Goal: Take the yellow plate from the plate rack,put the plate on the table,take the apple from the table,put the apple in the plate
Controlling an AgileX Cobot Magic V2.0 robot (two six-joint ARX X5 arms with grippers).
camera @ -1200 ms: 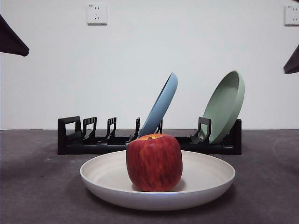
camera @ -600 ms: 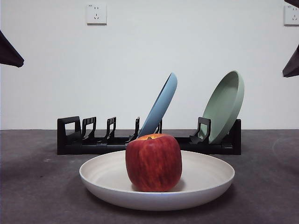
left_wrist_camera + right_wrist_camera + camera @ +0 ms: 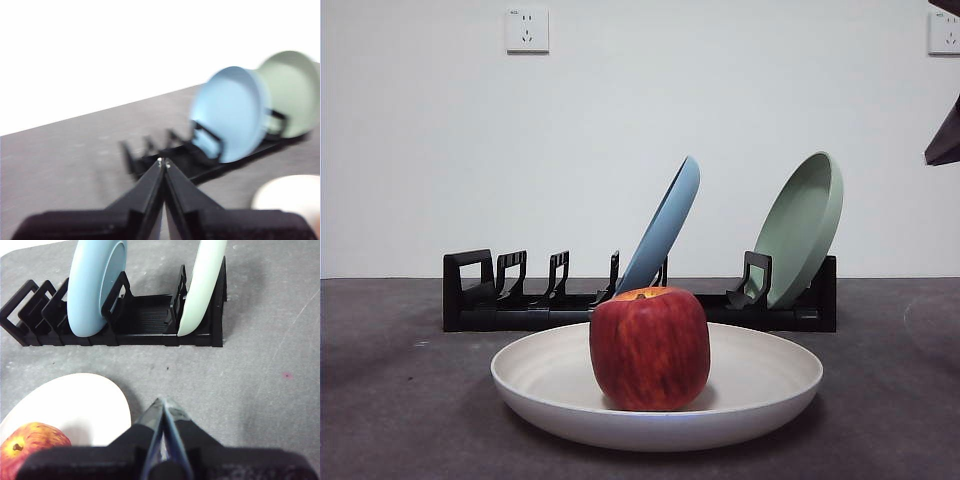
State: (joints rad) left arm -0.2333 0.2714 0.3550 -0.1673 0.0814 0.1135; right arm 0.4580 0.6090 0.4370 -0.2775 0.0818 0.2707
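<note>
Nearest, apple [image 3: 649, 349] upright in the middle of the yellow plate [image 3: 760, 385], flat on the table [image 3: 890, 420]. Behind, plate rack [image 3: 480, 300] with blue plate [image 3: 665, 225] and green plate [image 3: 805, 225]. Left gripper [image 3: 164, 164] now gone from the front view, jaws clenched, empty; right gripper [image 3: 163, 412] likewise closed, raised. Task seemingly complete.

Both end effectors, left [image 3: 164, 163] and right [image 3: 163, 405], are matte black wedges tapering to thin tips.

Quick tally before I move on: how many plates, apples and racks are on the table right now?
Plates: 3, the yellow plate, the blue plate, the green plate
Apples: 1, the apple, sitting in the yellow plate
Racks: 1, the plate rack
Total: 5
</note>
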